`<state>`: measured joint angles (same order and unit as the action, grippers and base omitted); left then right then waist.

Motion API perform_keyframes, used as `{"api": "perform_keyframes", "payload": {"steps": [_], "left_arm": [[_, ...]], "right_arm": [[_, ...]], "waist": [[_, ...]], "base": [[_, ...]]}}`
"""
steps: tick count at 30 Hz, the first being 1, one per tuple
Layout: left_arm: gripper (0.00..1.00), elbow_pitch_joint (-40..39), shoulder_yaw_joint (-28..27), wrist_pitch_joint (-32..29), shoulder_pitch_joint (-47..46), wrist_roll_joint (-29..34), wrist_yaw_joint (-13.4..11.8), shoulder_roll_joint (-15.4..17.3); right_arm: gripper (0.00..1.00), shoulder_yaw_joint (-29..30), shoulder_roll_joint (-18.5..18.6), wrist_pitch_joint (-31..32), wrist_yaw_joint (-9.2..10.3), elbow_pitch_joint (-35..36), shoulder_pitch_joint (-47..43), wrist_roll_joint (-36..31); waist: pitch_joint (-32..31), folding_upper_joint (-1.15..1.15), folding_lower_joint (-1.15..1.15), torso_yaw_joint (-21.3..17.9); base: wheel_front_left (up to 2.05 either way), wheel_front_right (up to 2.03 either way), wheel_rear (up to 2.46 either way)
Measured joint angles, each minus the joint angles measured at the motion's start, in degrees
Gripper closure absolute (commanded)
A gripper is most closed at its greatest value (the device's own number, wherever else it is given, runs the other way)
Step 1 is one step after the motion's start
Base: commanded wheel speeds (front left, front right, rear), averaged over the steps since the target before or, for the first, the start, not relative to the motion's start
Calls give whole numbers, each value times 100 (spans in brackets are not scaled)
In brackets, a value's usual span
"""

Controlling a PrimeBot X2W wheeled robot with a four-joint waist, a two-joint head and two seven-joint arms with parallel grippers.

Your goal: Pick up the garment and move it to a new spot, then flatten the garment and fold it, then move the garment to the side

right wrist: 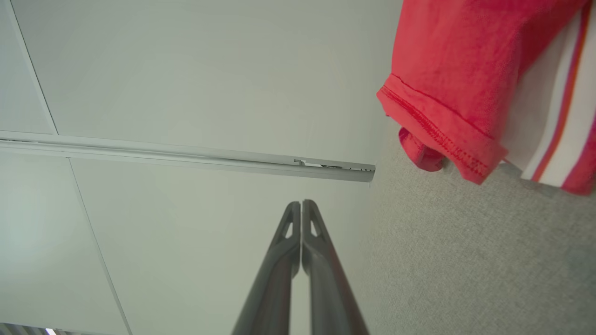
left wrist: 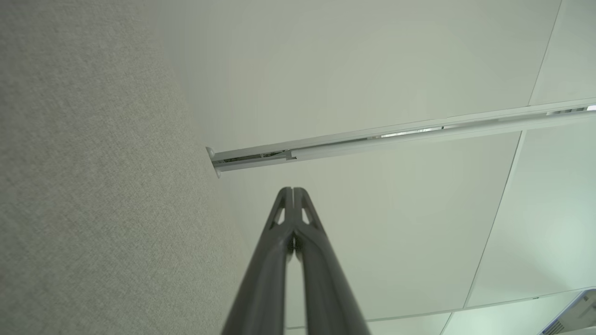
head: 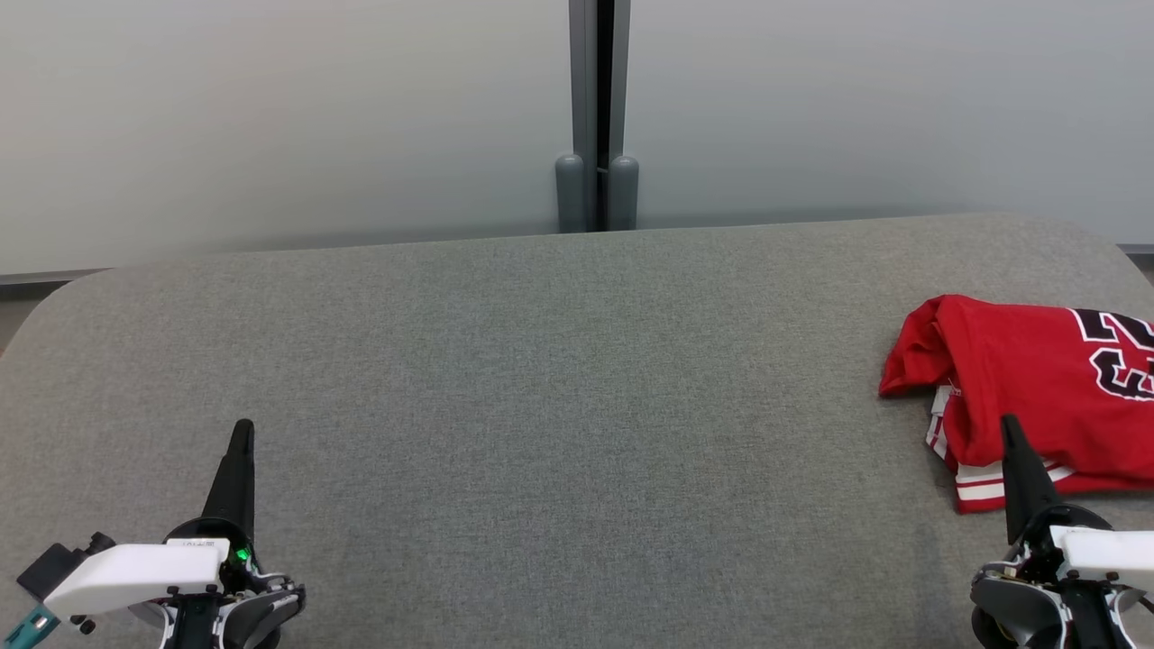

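Left gripper (left wrist: 293,190), right gripper (right wrist: 301,202) pinched together — right wrist view resolves garment (right wrist: 442,56) hem stitching.

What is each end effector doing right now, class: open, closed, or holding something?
Left end effector: closed, holding nothing.
Right end effector: closed, holding nothing.
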<state>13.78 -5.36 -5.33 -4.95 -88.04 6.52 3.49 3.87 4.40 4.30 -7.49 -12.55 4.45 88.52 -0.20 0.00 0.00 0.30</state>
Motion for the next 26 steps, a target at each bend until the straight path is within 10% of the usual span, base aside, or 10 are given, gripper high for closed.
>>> {"api": "perform_keyframes", "payload": {"steps": [26], "left_arm": [[100, 27, -121, -121, -107, -430, 93, -75]], "right_arm": [[100, 90, -27, 68, 0, -146, 144, 538]], "waist": [[38, 0, 0, -30]], "base": [[0, 0, 0]]}}
